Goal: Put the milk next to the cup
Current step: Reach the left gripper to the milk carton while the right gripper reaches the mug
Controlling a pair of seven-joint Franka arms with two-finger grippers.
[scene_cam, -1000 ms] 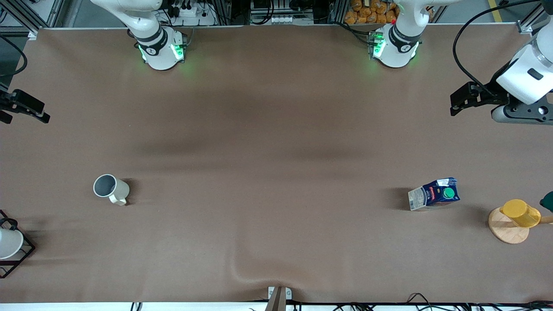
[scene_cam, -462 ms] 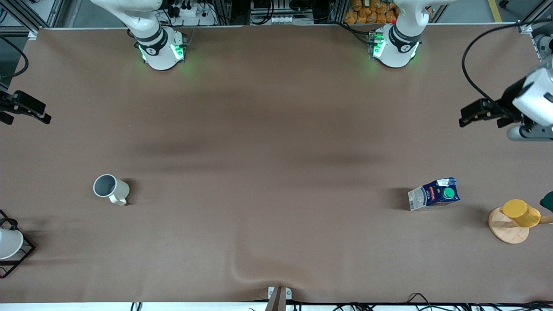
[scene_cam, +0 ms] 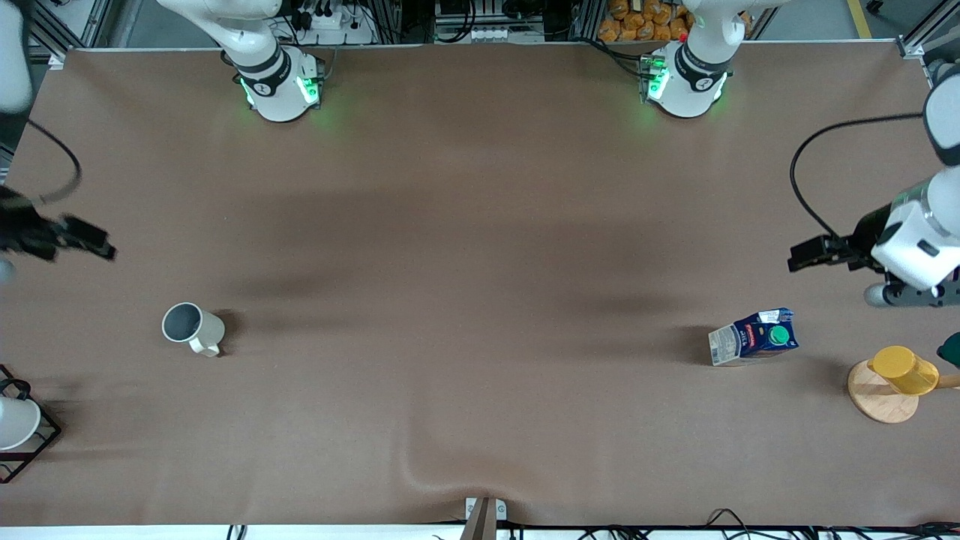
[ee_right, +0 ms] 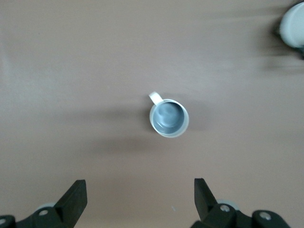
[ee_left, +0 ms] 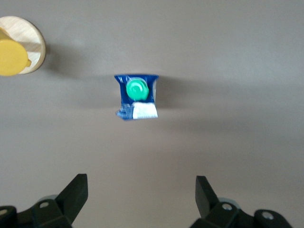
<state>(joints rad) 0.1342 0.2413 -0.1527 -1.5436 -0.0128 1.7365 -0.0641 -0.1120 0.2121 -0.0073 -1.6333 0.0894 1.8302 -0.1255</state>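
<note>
The milk (scene_cam: 754, 337), a dark blue carton with a green cap, stands upright toward the left arm's end of the table. The left wrist view looks down on the milk's (ee_left: 137, 96) cap. My left gripper (scene_cam: 796, 257) hangs open over bare table beside the milk, with nothing between its fingers (ee_left: 76, 192). The cup (scene_cam: 193, 328), a cream mug with a grey inside, stands toward the right arm's end. My right gripper (scene_cam: 103, 249) hangs open over bare table near it. In the right wrist view the cup (ee_right: 169, 118) shows apart from the empty right gripper (ee_right: 140, 190).
A yellow cup (scene_cam: 904, 369) sits on a wooden disc stand (scene_cam: 874, 401) beside the milk at the left arm's end. A white cup (scene_cam: 15, 421) rests in a black wire rack at the right arm's end. The brown table cover has a fold (scene_cam: 420, 472) near the front edge.
Both arms have swung over the table: the left gripper has come closer to the milk, the right gripper closer to the cup. Both stay open. Milk and cup have not moved.
</note>
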